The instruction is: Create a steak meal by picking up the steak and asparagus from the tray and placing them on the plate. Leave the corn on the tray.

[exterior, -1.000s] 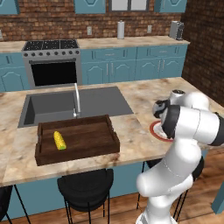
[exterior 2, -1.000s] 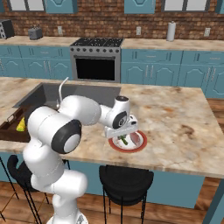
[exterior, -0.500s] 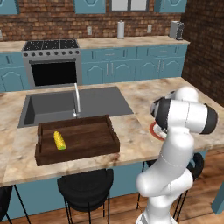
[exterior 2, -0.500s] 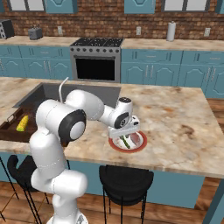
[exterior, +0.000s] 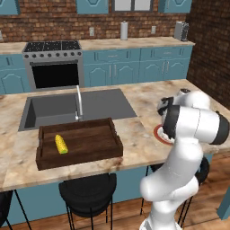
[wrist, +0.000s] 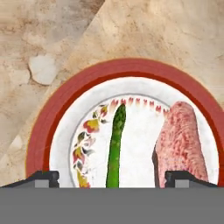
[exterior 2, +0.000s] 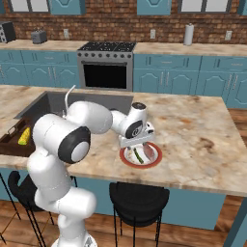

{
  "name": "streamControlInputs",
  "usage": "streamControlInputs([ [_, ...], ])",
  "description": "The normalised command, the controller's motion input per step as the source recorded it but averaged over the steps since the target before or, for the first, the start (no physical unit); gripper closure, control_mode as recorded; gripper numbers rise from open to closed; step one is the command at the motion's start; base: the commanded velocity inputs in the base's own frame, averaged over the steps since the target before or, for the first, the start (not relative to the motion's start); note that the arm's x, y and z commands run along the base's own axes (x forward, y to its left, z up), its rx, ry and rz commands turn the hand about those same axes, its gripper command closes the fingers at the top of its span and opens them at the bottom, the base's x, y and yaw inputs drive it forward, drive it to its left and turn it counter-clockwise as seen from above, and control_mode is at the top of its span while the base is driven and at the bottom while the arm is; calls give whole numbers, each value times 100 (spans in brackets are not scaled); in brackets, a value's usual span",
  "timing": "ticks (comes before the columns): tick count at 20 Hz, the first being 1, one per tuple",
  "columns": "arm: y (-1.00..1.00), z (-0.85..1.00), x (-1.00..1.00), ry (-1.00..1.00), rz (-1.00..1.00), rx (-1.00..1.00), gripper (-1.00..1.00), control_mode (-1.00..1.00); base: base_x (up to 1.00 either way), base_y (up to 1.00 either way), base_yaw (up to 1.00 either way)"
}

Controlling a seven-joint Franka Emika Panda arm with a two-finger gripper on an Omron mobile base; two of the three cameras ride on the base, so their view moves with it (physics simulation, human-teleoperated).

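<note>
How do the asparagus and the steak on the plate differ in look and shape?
The asparagus is thin, straight and green; the steak is broad, flat and pinkish-red. The asparagus lies near the middle of the plate, while the steak lies toward one side. Both rest on the plate, side by side and apart.

Between our wide-apart fingertips (wrist: 43,178) the asparagus (wrist: 116,148) lies on the plate (wrist: 57,117); the steak (wrist: 180,142) sits by the right one.
</note>
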Motion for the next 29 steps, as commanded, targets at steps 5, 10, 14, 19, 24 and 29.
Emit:
streamControlInputs([
  [5,45,77,-65,-24,6,-5,-100,-100,0,0,0],
  [10,55,99,-67,-27,12,-9,-100,-100,0,0,0],
  [14,59,100,-68,-25,14,-11,-100,-100,0,0,0],
  [19,51,100,-81,-18,10,-12,-100,-100,0,0,0],
  [24,46,99,-71,-8,1,-14,-100,-100,0,0,0],
  [29,-9,13,-14,-3,1,-3,-100,-100,0,0,0],
])
